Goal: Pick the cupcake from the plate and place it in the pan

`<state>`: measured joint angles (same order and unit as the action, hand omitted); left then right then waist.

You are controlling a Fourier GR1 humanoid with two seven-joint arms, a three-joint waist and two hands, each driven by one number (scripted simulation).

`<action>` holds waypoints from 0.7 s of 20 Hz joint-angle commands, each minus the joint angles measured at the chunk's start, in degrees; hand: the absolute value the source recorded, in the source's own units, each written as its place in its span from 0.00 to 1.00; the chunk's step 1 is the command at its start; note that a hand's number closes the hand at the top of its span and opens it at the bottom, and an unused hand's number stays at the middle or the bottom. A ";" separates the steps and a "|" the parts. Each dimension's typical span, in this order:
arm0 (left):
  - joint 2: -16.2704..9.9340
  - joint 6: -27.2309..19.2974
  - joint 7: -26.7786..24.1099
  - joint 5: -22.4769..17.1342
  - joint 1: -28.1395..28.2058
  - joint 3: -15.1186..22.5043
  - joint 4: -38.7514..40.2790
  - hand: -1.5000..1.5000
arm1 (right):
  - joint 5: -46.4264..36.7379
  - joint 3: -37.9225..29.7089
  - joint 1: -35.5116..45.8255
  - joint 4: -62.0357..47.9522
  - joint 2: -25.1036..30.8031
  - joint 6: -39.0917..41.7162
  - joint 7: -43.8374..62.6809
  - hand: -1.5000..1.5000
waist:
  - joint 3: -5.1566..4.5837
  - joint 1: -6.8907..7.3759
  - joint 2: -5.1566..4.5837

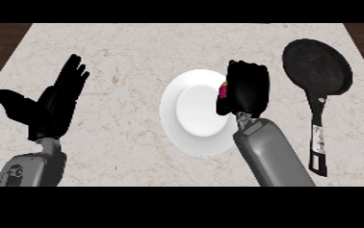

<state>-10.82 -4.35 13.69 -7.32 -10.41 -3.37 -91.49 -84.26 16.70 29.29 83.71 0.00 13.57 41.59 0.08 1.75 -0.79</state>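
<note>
At the left side of the marble table (135, 164), my left hand (57, 99) rests upright with its fingers spread, holding nothing, well apart from the work. Well to the right, my right hand (245, 90) sits over the right rim of the white plate (195, 111), fingers curled round the cupcake (224, 91), of which only a sliver of pink and a fleck of yellow peeks out on the plate side. I judge the cupcake to be light and soft, its frosting easily smeared and its cake easily crushed, so the hold belongs low on the wrapper's sides rather than on top. My fingers hide nearly all of it: whether it stands upright or tilted, and whether it has left the plate, I cannot tell. Farther right lies the black frying pan (316, 70), handle pointing toward me, well apart from the plate; the label on that handle is too small to read.
</note>
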 commanded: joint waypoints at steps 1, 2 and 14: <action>-0.42 0.90 0.00 -0.54 -0.11 -0.45 0.76 0.50 | 0.10 -6.05 15.15 -4.46 0.00 1.91 5.24 1.00 | -0.13 0.02 0.50; 2.33 -0.93 -1.44 1.60 1.25 2.02 1.02 0.50 | 0.82 -5.32 18.29 -8.12 0.00 0.71 8.24 1.00 | -0.12 0.40 0.40; -0.19 0.51 0.32 -0.98 -1.86 -2.82 2.30 0.50 | 2.04 -17.73 23.70 -15.73 5.91 -7.84 5.05 1.00 | -0.09 -1.55 0.71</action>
<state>-10.39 -4.42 14.06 -6.96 -11.04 -4.26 -90.34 -81.65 0.74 54.66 68.41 4.01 9.69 46.36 -0.02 0.66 -0.14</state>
